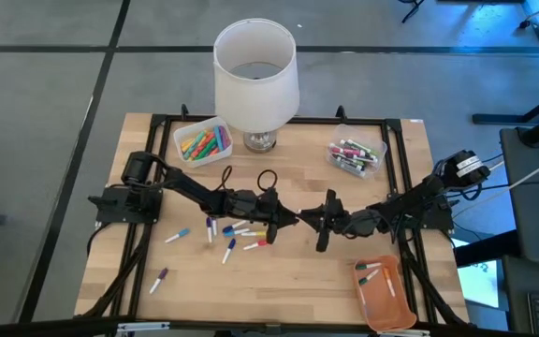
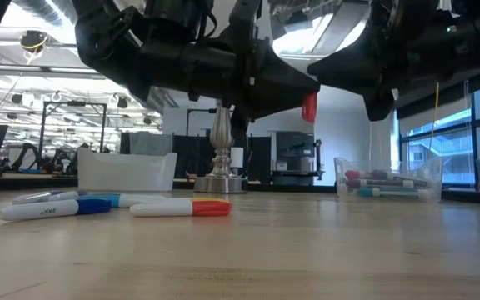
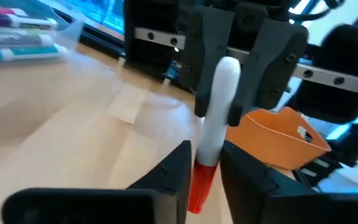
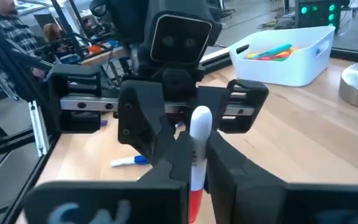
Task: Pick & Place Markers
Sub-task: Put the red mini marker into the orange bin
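Observation:
A white marker with a red cap [image 3: 215, 118] stands nearly upright in the air over the table's middle, cap down [image 2: 309, 107]. My right gripper [image 4: 191, 165] [image 1: 318, 221] reaches in from the right and is shut on its white barrel. My left gripper [image 3: 205, 171] [image 1: 288, 220] comes in from the left. Its fingers stand on either side of the red cap end with a narrow gap, open. Several loose markers [image 1: 230, 229] lie flat on the wood below and to the left. My right gripper pinches the marker's white barrel [image 4: 196, 163] between its two fingers, above the red cap. The fingers come level from the table's right side and lie across the marker. The marker is lifted clear of the table, slightly tilted, cap end hanging lowest.
A lamp with a white shade [image 1: 255, 80] stands at the far middle. Beside it are a white bin of coloured markers [image 1: 202, 140] and a clear bin of markers [image 1: 354, 154]. An orange tray [image 1: 385, 292] sits near right. One purple marker [image 1: 159, 279] lies near left.

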